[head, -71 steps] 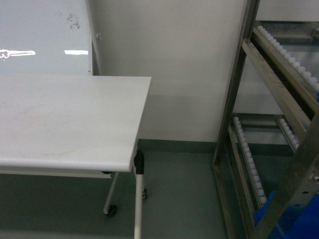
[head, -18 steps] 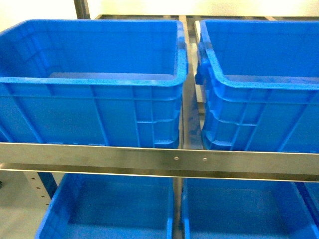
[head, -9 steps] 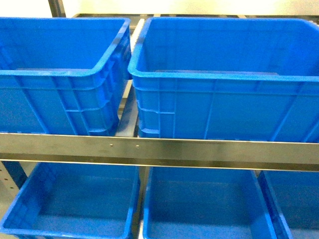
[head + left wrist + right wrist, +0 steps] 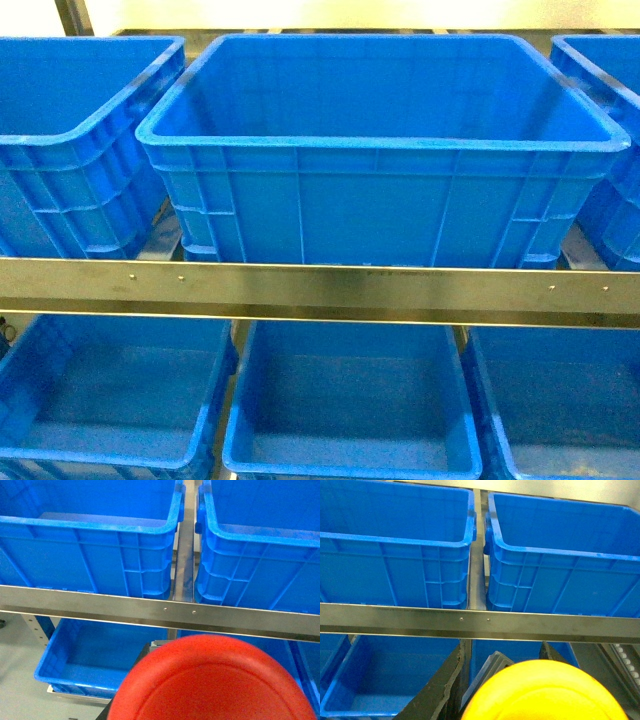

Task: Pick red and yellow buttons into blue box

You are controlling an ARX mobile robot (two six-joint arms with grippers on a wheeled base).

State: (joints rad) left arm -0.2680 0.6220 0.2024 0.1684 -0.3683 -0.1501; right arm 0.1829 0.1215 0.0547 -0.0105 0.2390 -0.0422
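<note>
A large deep blue box (image 4: 380, 205) stands on the upper shelf, centred in the head view, and its inside looks empty. Neither gripper shows in the head view. In the left wrist view the red button (image 4: 215, 680) fills the bottom of the frame; my left gripper (image 4: 205, 647) is shut on it, with only a dark finger edge (image 4: 145, 652) showing. In the right wrist view the yellow button (image 4: 545, 692) sits between the dark fingers (image 4: 440, 685) of my right gripper (image 4: 503, 647), which is shut on it. Both grippers hang in front of the rack, above the upper boxes' rims.
A steel rail (image 4: 320, 290) runs across the rack's front below the upper boxes. Similar blue boxes flank the centre one on the left (image 4: 70, 150) and right (image 4: 610, 100). More blue boxes (image 4: 350, 400) sit on the lower shelf.
The head view went from a white table and wall to the rack. Over the last second the boxes slid left in view, bringing one box to the centre.
</note>
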